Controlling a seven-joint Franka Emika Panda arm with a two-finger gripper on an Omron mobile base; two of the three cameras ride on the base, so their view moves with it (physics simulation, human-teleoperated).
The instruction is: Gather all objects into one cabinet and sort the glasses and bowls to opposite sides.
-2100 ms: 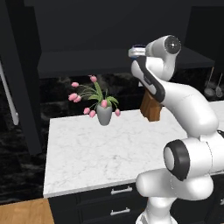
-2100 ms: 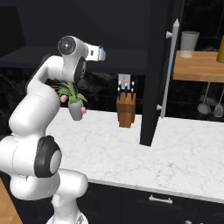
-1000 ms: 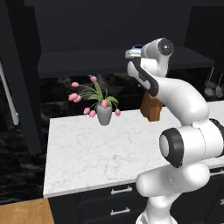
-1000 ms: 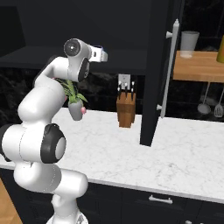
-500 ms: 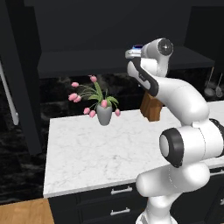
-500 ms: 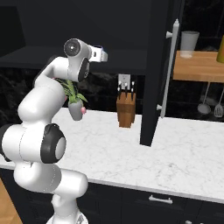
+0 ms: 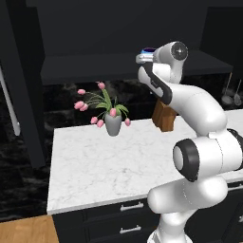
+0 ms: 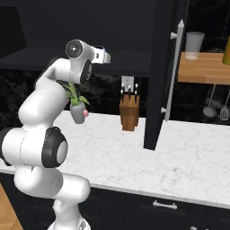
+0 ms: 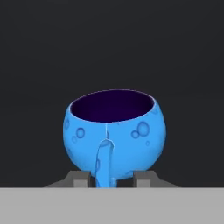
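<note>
While the jaws clamp its lower wall, the blue mug (image 9: 114, 133) sits upright, mouth up.

The white arm rises from its base, elbow bent, hand level above the knife block (image 8: 129, 113). The tool (image 9: 114, 178) grips the blue mug (image 9: 115, 135) (fingers flanking its front ridge).
</note>
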